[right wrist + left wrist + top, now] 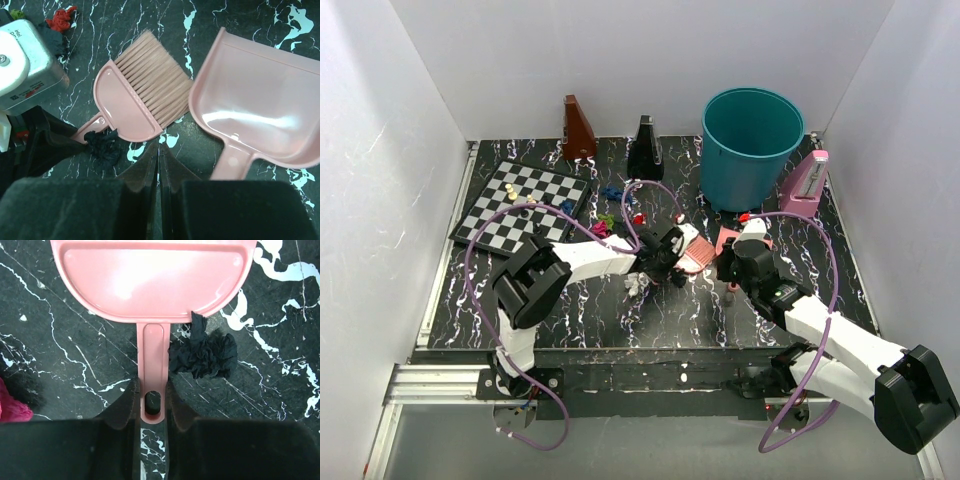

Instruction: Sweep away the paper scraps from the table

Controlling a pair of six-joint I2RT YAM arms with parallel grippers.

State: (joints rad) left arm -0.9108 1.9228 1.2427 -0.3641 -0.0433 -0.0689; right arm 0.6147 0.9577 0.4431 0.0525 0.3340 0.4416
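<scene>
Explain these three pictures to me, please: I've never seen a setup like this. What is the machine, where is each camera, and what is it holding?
This is a robot with two arms bolted at the near edge of a table. The wide picture looks down from above and behind them. The other two come from a camera on each wrist. On the table lie coloured paper scraps, a chessboard, a teal bucket, a pink brush and a pink dustpan. The left gripper is shut on the brush's handle, with a dark paper wad beside it. The right gripper is shut and holds nothing; the dustpan's handle lies just beside it.
</scene>
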